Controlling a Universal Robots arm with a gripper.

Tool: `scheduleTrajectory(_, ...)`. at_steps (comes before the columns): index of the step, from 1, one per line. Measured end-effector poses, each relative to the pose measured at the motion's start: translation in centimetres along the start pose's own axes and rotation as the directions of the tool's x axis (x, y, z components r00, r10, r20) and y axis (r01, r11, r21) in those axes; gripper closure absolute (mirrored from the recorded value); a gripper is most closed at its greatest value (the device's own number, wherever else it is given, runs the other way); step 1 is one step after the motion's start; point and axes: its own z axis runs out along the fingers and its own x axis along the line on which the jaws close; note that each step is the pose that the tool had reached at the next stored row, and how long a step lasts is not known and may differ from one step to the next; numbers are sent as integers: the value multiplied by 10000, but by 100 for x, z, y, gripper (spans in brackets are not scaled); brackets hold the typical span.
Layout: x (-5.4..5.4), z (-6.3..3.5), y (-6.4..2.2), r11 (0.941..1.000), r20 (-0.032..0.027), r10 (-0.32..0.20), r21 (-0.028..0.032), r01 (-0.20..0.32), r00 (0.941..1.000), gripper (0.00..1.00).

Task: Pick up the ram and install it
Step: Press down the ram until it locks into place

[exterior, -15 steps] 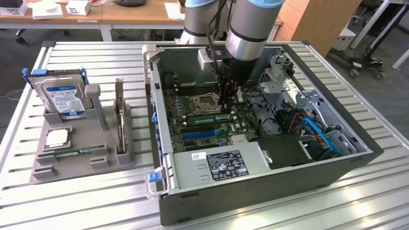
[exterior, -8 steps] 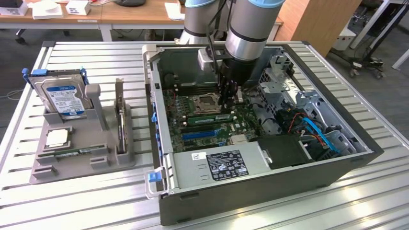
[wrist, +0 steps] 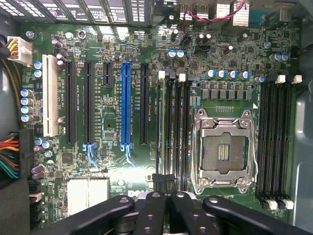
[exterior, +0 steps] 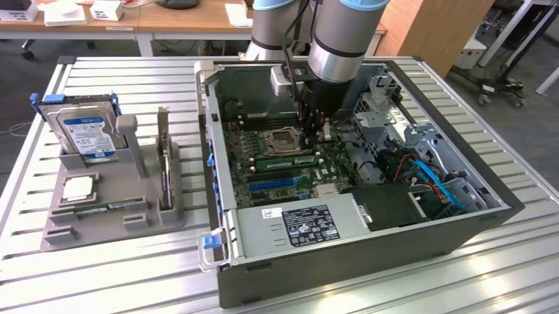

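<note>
Silver metal slats make the table (exterior: 489, 261), and an open computer case (exterior: 349, 275) sits on it. At nine o'clock from the case in the exterior view stands a grey holder (exterior: 61, 232). Another ram (exterior: 109, 208) lies flat in the holder, at six o'clock from the hard drive (exterior: 86, 134).

The ram looks like a long, thin green stick with little dark chips. Nothing touches the one in the holder.

The gripper (exterior: 315, 121) hangs down inside the case, right at the end of the ram that stands in the slot by the socket. It sits over the long dark slots (wrist: 175, 127) beside the square chip socket (wrist: 222, 152). Its jaws are pressed together, and I see nothing pinched between the black fingers (wrist: 151, 210).

I think the pick-up step is done. Grabbing the ram calls for spread jaws and a soft, straight pinch on its thin sides.

A green strip shows by the socket, and it is the ram in its slot.
</note>
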Motion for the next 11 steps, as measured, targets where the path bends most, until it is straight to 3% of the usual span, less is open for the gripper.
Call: scheduleTrajectory(11,1,0,-27,10000,-1,8,0,-8,10000,91)
